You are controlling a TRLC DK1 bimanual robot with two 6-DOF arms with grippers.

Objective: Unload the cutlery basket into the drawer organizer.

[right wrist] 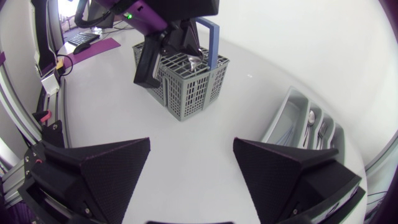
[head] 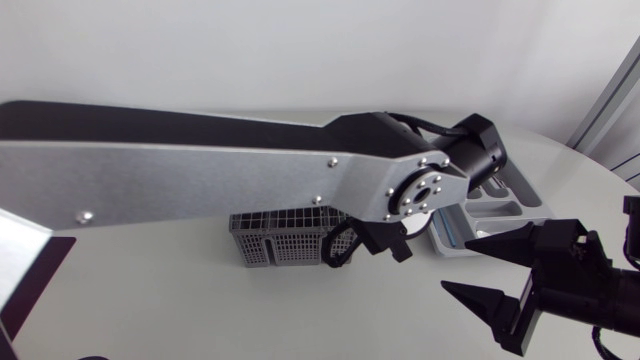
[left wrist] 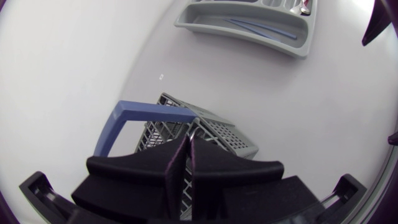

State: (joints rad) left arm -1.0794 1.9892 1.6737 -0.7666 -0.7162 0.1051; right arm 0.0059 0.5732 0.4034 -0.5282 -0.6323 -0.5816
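Left pincer [left wrist: 188, 139] pinching utensil [left wrist: 195, 132] directly over basket [left wrist: 231, 134]

Bright, even light floods the white table [head: 180, 300] from above. Only a faint, soft shadow sits at the cutlery basket [right wrist: 186, 93] base. Mild sheen runs along the left arm's silver link [head: 200, 175].

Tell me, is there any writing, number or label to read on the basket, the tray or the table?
None can be read.
The cutlery basket and the drawer organizer show no print.
A tiny mark on the table is too small to read.
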